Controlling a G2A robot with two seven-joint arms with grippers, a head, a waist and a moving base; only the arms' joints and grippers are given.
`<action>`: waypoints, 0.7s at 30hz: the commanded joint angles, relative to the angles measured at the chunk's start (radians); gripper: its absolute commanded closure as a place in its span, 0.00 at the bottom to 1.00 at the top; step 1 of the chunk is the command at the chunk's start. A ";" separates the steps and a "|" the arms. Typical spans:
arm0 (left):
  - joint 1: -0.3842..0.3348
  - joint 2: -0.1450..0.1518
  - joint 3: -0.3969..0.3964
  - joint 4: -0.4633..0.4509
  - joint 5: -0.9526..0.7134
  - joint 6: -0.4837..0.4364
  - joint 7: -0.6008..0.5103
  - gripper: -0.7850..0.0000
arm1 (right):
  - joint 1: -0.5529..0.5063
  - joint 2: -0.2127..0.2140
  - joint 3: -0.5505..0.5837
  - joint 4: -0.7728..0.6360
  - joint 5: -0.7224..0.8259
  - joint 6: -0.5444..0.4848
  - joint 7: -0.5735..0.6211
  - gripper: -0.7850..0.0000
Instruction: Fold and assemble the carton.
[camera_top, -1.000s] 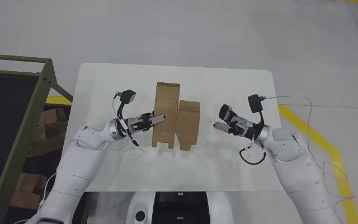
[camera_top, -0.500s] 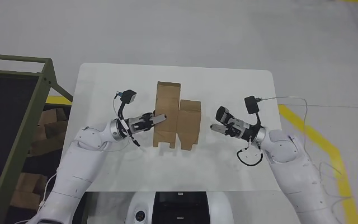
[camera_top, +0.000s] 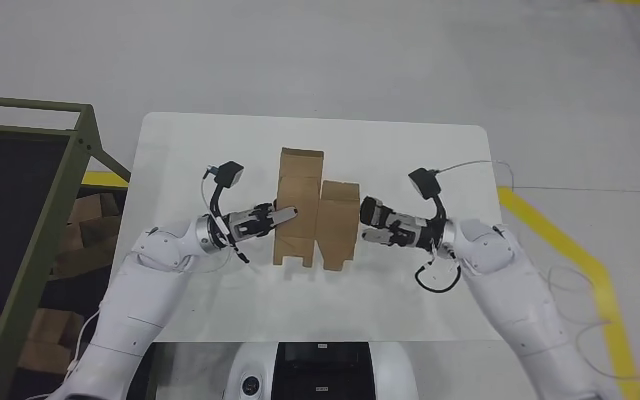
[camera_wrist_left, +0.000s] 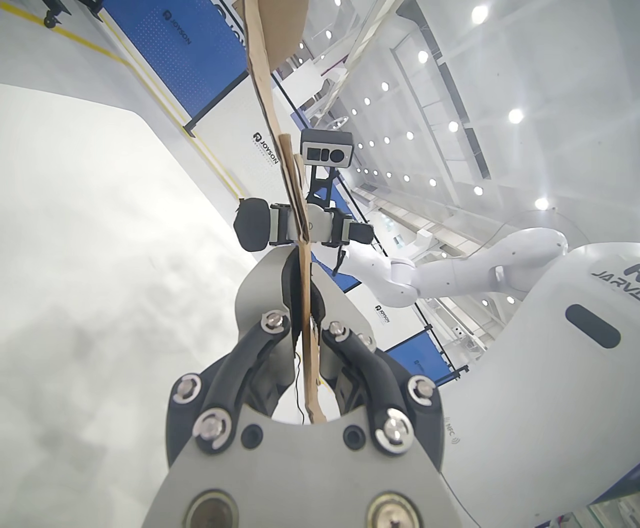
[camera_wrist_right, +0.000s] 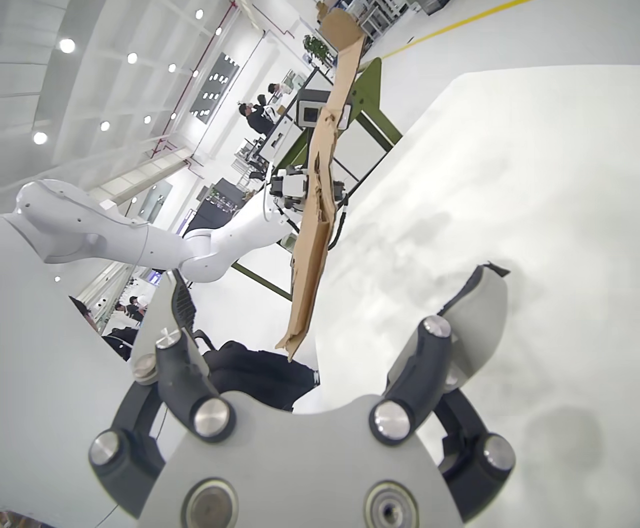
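A flattened brown carton is held up over the middle of the white table. My left gripper is shut on its left edge; in the left wrist view the cardboard runs edge-on between the closed fingers of that gripper. My right gripper stands open at the carton's right edge. In the right wrist view the carton's edge lies between the spread fingers of my right gripper without touching them.
A green-framed cart holding loose cardboard pieces stands off the table's left side. A black cable loop hangs under the right wrist. Bare table lies behind and in front of the carton.
The right gripper has travelled left, from well clear of the carton to its right edge. The left gripper and the carton have stayed put.
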 joint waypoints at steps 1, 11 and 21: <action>0.000 0.001 0.001 0.001 -0.002 0.001 0.002 1.00 | 0.013 -0.003 -0.023 0.005 -0.012 0.011 0.008 0.00; -0.002 0.007 0.008 0.000 -0.002 -0.005 0.007 1.00 | 0.056 -0.018 -0.102 0.047 0.033 0.000 0.002 0.31; -0.001 0.012 0.011 -0.001 0.033 -0.014 0.036 1.00 | 0.082 -0.028 -0.150 0.074 0.052 -0.005 -0.009 0.61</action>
